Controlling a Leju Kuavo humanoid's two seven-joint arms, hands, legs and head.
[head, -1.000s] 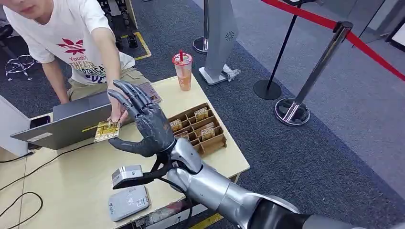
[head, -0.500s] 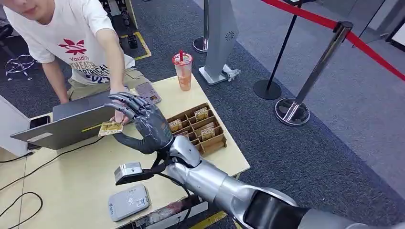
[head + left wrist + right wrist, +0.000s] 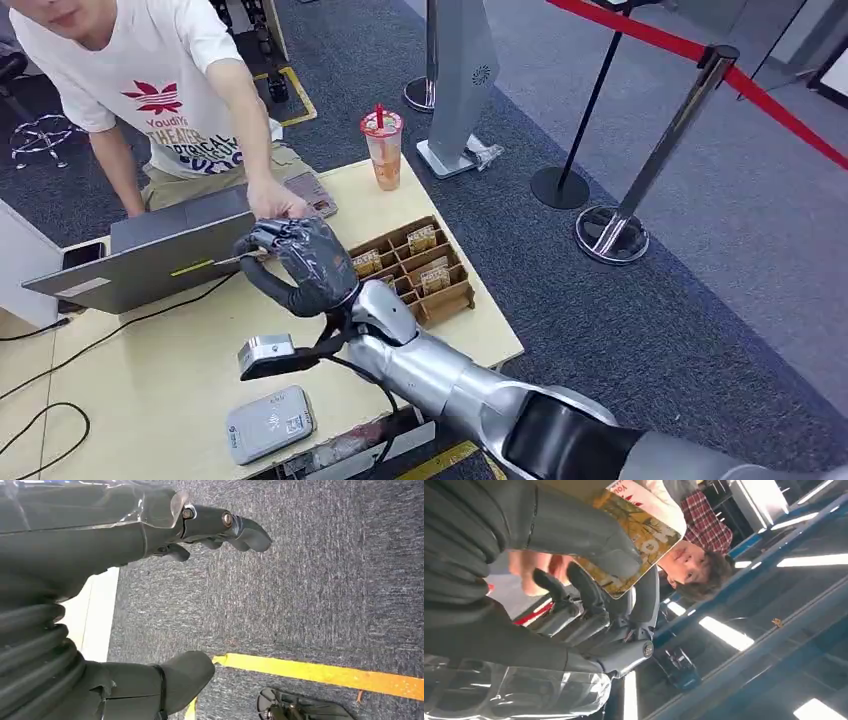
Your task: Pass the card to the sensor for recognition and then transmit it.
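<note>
Card [image 3: 634,540], yellow-printed, sits pinched between our right hand's [image 3: 305,262] thumb and fingers [image 3: 589,592] above the laptop [image 3: 150,258]; a person's hand [image 3: 275,203] seems just beside it. Our left hand [image 3: 150,530] hangs over carpet, fingers apart, holding nothing.

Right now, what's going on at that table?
The right hand has closed its fingers around a yellow card above the laptop, beside the person's hand. The grey card reader sits near the table's front edge, not yet used. The left hand hangs open over the carpet.
</note>
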